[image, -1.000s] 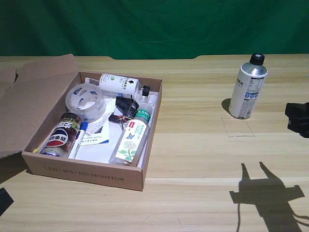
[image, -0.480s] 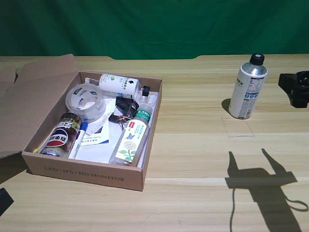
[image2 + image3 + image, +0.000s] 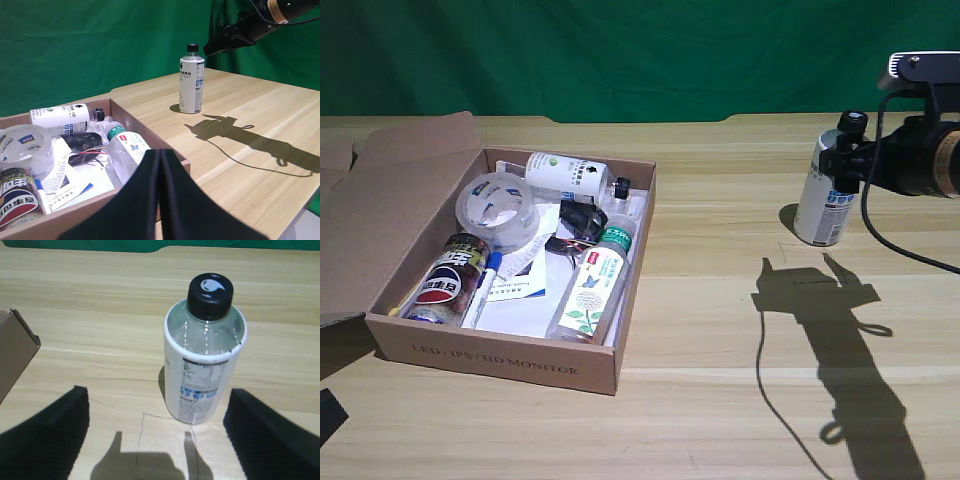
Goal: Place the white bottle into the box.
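1. White bottle (image 3: 831, 184) stands upright on the bench (image 3: 720, 300), long axis vertical, black cap up, well apart from the box (image 3: 500, 355) and toward the exterior view's right.
2. Right pincer (image 3: 157, 430) is spread wide, one finger (image 3: 47, 432) on each side of the bottle, not touching it; bottle sits dead ahead between them.
3. Judgement: it needs a short advance along its own line, then a squeeze on the body below the shoulder.
4. The parked arm is nearer the box; only the right arm is near the bottle.

Bare table (image 3: 720, 330) around the white bottle (image 3: 828, 190)
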You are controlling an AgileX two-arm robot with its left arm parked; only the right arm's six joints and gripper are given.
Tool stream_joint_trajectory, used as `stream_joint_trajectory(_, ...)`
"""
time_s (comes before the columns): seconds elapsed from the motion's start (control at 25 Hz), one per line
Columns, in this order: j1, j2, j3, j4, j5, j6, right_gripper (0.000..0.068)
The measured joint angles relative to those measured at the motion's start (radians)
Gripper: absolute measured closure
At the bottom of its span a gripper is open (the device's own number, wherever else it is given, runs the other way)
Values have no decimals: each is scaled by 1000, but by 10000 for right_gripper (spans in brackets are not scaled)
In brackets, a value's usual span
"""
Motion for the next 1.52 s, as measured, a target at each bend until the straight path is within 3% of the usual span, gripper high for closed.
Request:
stream_joint_trajectory(0.36,19,198,-153,3,121,8,4)
stream_joint_trajectory(1.24,19,521,-325,4,207,77,17)
stream_joint_trajectory(1.36,19,539,-342,3,243,100,54)
stream_joint_trajectory(1.52,19,545,-345,-11,286,105,151)
